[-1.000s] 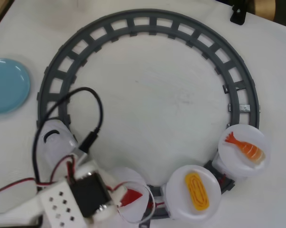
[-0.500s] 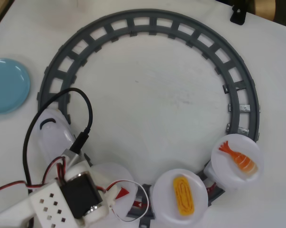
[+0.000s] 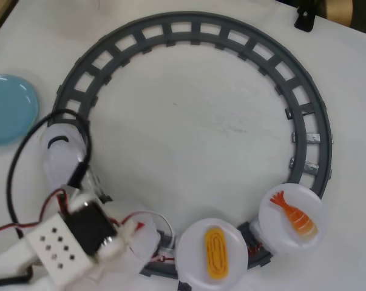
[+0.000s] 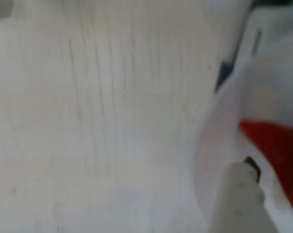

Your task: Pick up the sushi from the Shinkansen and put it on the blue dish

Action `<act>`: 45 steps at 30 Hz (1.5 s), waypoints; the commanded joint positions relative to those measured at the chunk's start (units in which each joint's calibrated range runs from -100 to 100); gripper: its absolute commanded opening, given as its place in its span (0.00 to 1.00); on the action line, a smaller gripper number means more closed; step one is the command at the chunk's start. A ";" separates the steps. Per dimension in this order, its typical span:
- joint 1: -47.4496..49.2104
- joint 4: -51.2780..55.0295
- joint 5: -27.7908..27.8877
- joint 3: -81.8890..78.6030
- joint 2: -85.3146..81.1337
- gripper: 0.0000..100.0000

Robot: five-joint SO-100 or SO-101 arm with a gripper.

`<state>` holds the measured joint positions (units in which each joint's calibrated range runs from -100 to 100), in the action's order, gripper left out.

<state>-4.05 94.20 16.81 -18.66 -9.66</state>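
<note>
Evidently the grasp step is in hand: the hand [image 3: 139,229] sits over the small red-topped toy sushi [image 4: 275,155] on the white plastic Shinkansen [image 3: 64,159]; whether it grips, I cannot tell. Next comes lifting toward the far light-blue round dish [image 3: 6,109].

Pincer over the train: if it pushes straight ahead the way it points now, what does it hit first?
Most likely the red sushi: the wrist view shows it just beyond the pincer tip, on its white plate. Depth is blurry, so contact may already be close.
</note>
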 commanded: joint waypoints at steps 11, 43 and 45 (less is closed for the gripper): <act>11.00 -2.35 -0.44 -0.36 -2.00 0.06; 35.91 -5.41 -2.54 25.43 -1.25 0.03; 40.14 -5.41 -3.21 25.97 -1.33 0.03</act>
<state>30.69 89.33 14.38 3.48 -9.66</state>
